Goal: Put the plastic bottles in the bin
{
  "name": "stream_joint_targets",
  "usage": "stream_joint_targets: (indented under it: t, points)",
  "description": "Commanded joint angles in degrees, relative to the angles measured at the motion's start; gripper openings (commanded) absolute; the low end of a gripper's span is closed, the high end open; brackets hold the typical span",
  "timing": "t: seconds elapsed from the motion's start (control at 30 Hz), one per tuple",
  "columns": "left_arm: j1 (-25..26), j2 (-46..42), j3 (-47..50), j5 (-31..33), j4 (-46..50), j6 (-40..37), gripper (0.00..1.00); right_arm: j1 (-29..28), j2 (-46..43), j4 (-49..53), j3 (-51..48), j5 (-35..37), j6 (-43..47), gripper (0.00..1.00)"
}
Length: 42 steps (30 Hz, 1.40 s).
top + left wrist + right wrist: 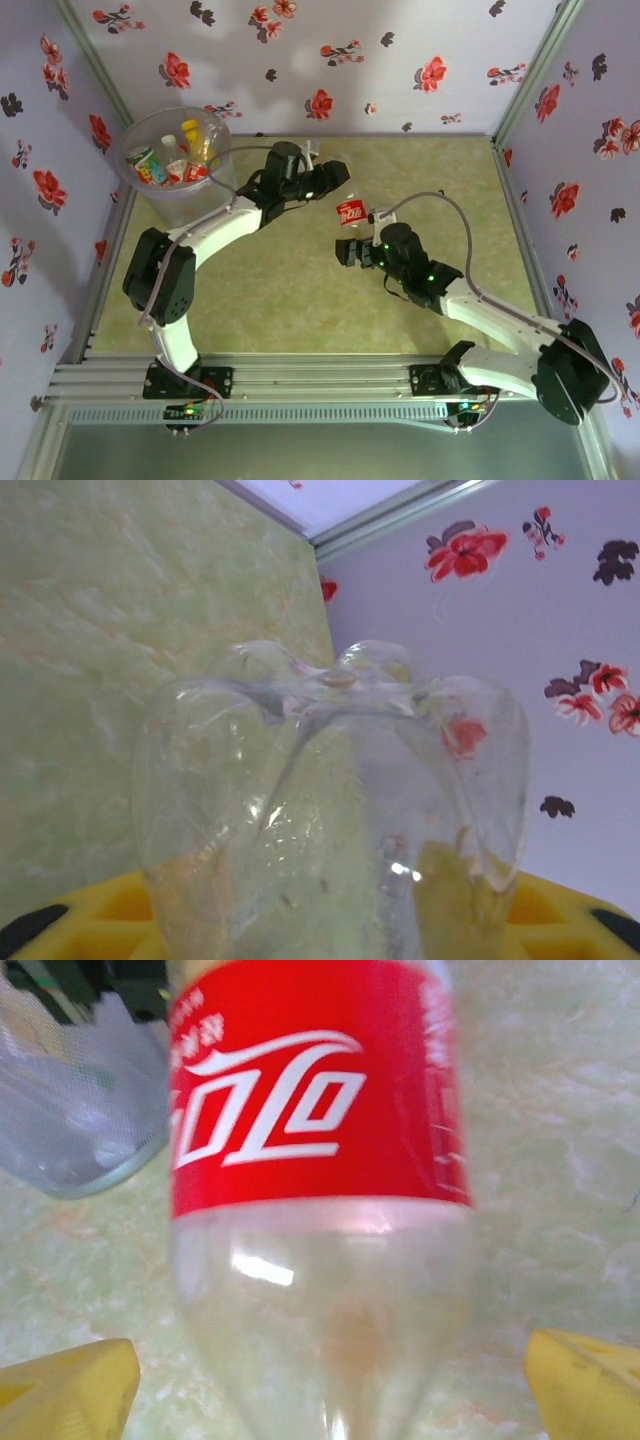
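"What is under it all?"
"A pale green table (300, 310) with cloudy yellow marks."
"And around it?"
"Light purple walls (330, 60) printed with red and dark flowers, on three sides. Grey metal posts (535, 70) stand in the far corners. A silver metal rail (320, 380) runs along the near edge."

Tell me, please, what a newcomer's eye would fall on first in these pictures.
First comes the bright red label of a plastic bottle, just in front of the right gripper, whose yellow fingers stand wide apart from it. Next is the translucent bin at the far left corner of the table, with several bottles inside. A clear bottle sits between the jaws of the left gripper.
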State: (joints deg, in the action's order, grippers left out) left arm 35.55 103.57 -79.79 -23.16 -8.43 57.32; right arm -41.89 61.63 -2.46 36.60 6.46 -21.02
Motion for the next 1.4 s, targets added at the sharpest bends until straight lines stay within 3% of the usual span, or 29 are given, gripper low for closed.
stream_joint_targets:
  t: [0.0, 0.2, 0.5, 0.67, 0.9, 1.17, 1.37]
  points:
    - [-2.11, -1.34, -5.93, -0.30, 1.84, -4.06, 0.44, -0.17, -4.74, 3.83, 2.10, 0.57, 0.37, 0.99]
    - [-6.99, -3.91, -17.70, 1.47, 11.19, -11.04, 0.34, -0.12, -11.81, 8.93, 2.25, 5.38, 1.78, 0.99]
    - [-15.47, -8.72, -31.74, 4.20, 23.20, -17.84, 0.18, -0.09, -10.29, 8.89, 0.09, 4.79, 1.22, 0.99]
    - [-23.75, -14.84, -31.24, 9.49, 23.87, -17.82, 0.05, -0.11, -9.35, 8.40, 0.05, 4.83, 1.72, 0.99]
    - [-36.51, -17.88, -35.26, 12.70, 32.31, -21.20, 0.01, -0.12, -8.68, 8.12, -0.13, 4.45, 1.65, 0.99]
    - [-45.39, -11.49, -47.20, 12.04, 48.76, -28.38, 0.00, -0.14, -6.62, 8.06, -0.13, 3.54, 1.48, 0.99]
    - [-50.11, -9.64, -47.83, 11.38, 51.84, -31.42, 0.00, -0.12, -7.00, 9.09, -0.90, 4.64, 1.64, 0.99]
